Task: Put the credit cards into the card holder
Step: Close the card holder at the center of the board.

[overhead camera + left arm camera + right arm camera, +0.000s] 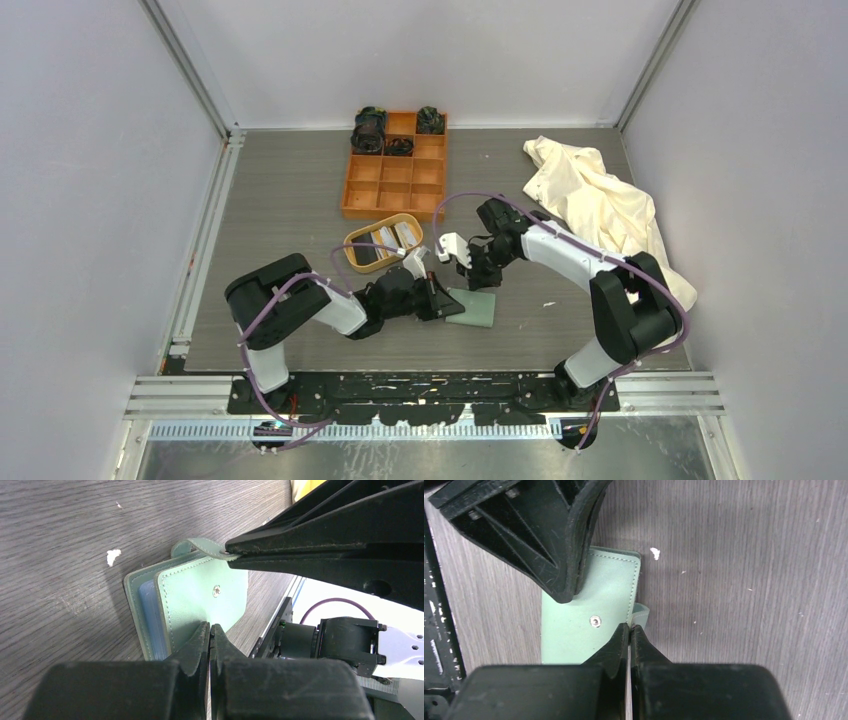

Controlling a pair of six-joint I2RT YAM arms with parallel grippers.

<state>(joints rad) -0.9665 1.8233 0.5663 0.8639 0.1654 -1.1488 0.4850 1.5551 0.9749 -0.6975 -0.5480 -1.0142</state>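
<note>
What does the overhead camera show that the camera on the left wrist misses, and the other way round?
Only overhead: the orange compartment box, the oval wooden tray holding pale cards, most of the cream cloth. Only the left wrist: the metal snap, a blue layer between the covers, and the strap tab pinched by the right hand. Both: the green card holder lying on the table, with the left hand shut on its cover.

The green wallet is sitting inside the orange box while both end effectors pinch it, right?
No: the top view shows the card holder lying on the table, well short of the orange box. The left end effector and right end effector do both pinch it.
</note>
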